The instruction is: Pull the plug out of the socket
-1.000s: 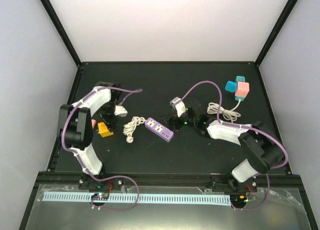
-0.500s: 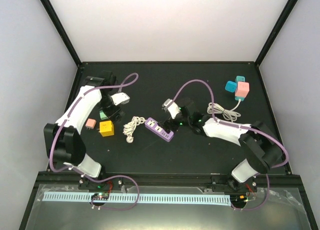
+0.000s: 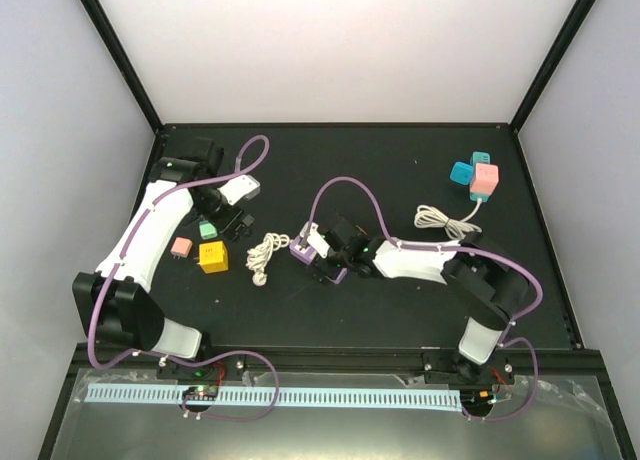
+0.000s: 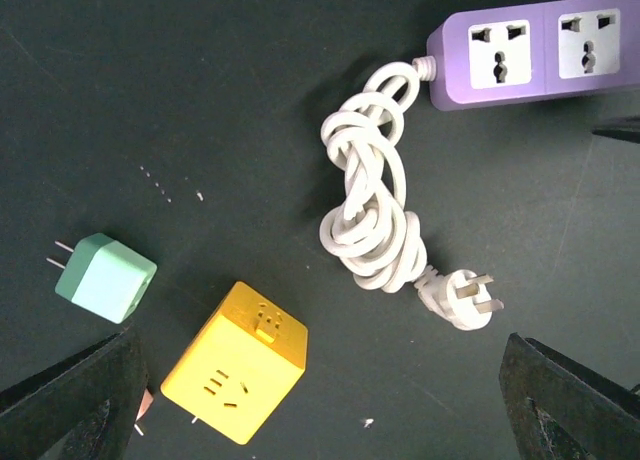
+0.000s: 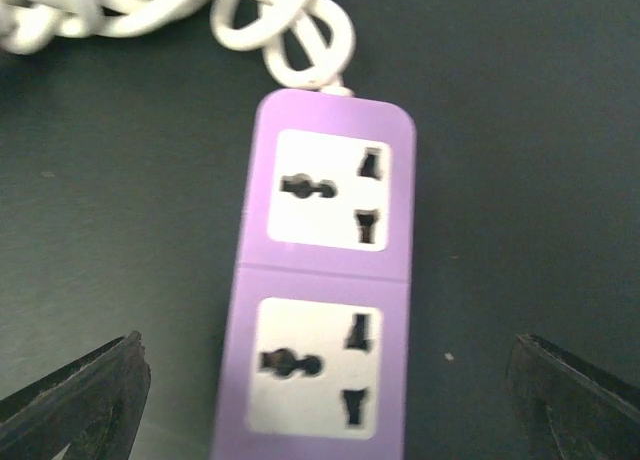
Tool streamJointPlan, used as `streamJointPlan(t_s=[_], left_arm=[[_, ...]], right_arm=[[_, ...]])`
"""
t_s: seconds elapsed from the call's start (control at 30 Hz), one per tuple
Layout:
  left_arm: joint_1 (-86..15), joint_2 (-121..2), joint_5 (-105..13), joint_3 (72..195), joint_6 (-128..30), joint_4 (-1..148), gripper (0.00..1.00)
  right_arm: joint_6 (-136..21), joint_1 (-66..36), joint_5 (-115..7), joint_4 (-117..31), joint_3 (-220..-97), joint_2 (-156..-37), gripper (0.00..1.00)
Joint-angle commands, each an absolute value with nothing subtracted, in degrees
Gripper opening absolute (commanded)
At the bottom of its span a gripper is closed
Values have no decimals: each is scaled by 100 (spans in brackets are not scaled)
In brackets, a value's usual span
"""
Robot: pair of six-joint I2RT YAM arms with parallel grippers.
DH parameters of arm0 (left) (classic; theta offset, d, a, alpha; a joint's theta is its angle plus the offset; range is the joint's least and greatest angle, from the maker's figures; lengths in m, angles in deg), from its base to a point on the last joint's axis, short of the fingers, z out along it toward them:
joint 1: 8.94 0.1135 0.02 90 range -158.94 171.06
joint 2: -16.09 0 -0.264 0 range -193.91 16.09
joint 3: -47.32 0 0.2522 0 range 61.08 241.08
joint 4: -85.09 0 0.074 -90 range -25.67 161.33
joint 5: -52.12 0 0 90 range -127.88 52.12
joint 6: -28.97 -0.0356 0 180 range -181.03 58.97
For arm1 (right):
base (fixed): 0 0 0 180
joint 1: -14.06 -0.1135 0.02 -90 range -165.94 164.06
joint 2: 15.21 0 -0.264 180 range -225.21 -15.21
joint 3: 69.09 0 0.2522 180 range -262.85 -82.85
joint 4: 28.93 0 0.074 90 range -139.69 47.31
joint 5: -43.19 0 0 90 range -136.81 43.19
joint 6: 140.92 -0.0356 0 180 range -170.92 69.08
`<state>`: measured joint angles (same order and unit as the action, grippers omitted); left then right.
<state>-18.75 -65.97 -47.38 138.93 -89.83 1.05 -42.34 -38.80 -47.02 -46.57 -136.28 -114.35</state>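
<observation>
A purple power strip (image 3: 303, 248) lies mid-table, both its sockets empty in the right wrist view (image 5: 320, 280). Its coiled white cord (image 3: 264, 252) ends in a loose white plug (image 4: 460, 298). My right gripper (image 3: 326, 256) hovers open right over the strip, one finger (image 5: 70, 400) on each side of it. My left gripper (image 3: 228, 220) is open and empty, high above the yellow socket cube (image 4: 235, 360) and the cord (image 4: 370, 200). Teal and pink cubes (image 3: 474, 175) sit joined together at the far right, with a white cord (image 3: 440, 220) leading off them.
A green adapter (image 3: 208, 230) and a pink adapter (image 3: 181, 247) lie next to the yellow cube (image 3: 211, 256) at the left. The green adapter also shows in the left wrist view (image 4: 105, 277). Black frame posts stand at the table's far corners.
My right gripper has moved left, from beside the purple strip to over it. My left gripper has moved a little away from the yellow cube.
</observation>
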Motion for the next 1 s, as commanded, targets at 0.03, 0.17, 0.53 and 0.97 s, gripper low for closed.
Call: streamJointPlan(t_s=[0.03,0.17,0.53,0.97], left_arm=[[-1858,-6449,-4952,13819,-8953,256,99],[-1855,-6405,-4943,13709,-8977,353,99],[-1855,-6452,-4942,13715,-8971,421,99],[-1852,-6449,-4978,13639,-9008,523,99]], right_arm=[[-4119,-3897,-3849,-4731,-13850,-11690,100],[-4032,-3894,-3579,-4690,-13875,-11891,98],[-3938,-3174,-4575,-5019,-13769,-11560,52],[-1904,-2303,-4700,-6721,-13770,-11026,46]])
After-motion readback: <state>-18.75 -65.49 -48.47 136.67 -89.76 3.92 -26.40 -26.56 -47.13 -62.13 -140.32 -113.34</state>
